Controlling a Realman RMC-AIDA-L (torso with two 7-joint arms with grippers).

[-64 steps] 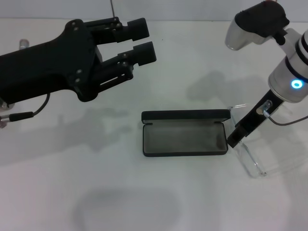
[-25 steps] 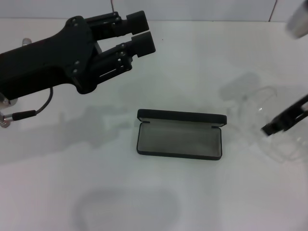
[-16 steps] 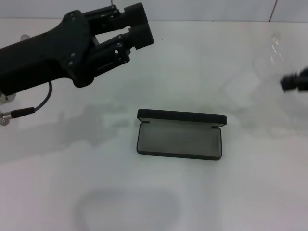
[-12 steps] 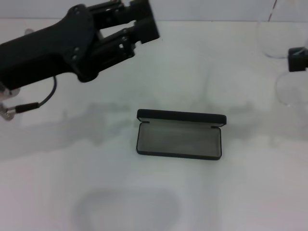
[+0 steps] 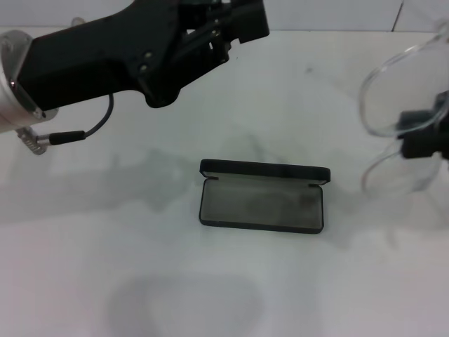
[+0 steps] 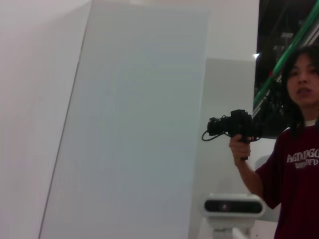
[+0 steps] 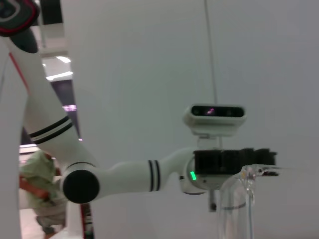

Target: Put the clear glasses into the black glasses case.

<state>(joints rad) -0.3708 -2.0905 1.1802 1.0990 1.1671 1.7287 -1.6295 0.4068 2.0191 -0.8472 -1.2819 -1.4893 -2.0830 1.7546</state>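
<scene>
Clear glasses (image 5: pixel 393 105) held in right pincer (image 5: pixel 421 140), beside black glasses case (image 5: pixel 263 203).

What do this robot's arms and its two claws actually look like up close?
The left gripper is a chunky matt black block with linked jaws and small screws, joined to a silver metal wrist, with a thin black cable looping beneath it. Of the right gripper only a dark black tip shows at the picture's edge. The right wrist view shows a white arm with black bands and a green light.
</scene>
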